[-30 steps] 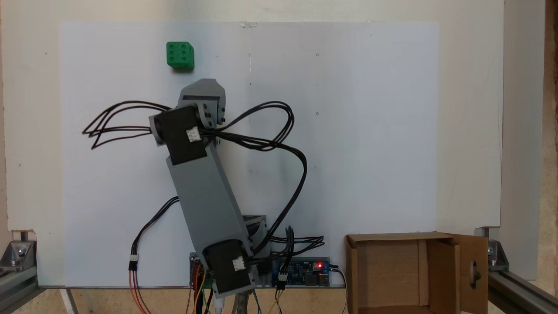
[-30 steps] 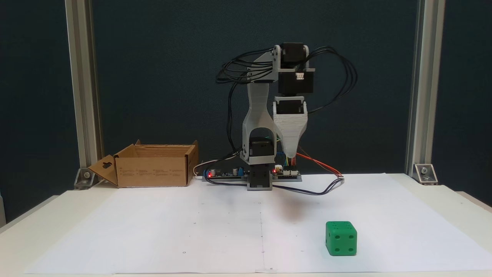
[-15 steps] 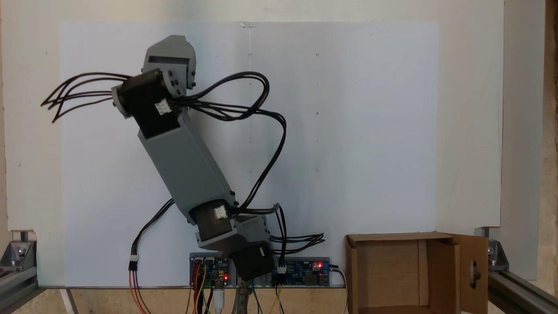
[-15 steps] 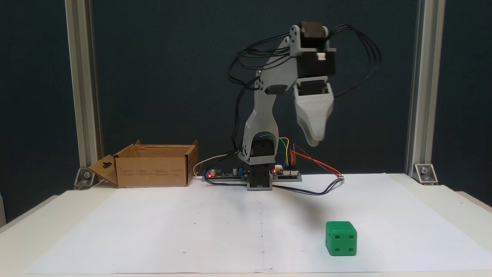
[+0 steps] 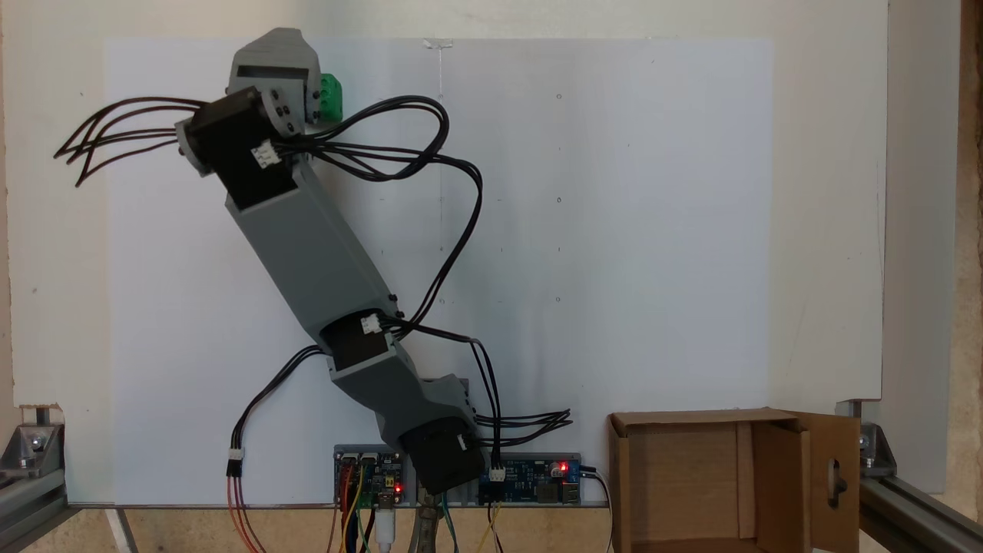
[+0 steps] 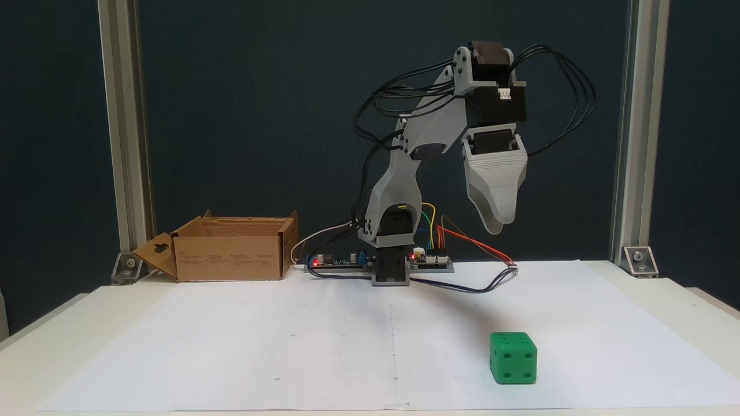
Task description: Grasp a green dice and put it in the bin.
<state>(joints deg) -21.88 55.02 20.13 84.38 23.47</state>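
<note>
The green dice [image 6: 513, 357] sits on the white paper near the table's front right, with nothing touching it. In a fixed view from above, only its right edge, the green dice [image 5: 332, 97], peeks out beside the grey gripper head. My gripper [image 6: 498, 226] hangs point-down well above the dice and slightly left of it. From above, the gripper [image 5: 270, 55] is at the end of the outstretched arm. Its jaws line up one behind the other, so their state is unclear. The bin [image 6: 231, 256] is a brown cardboard box with open flaps, standing at the back left.
From above, the bin [image 5: 703, 491] lies at the lower right beside the arm's base. Circuit boards [image 6: 430, 262] and loose black cables [image 6: 474, 287] sit at the base. Aluminium posts [image 6: 629, 138] frame the table's back corners. White paper [image 6: 289, 346] covers the table.
The arm has stretched out from near its base toward the dice. The gripper head now covers most of the dice from above. The dice and bin stayed put.
</note>
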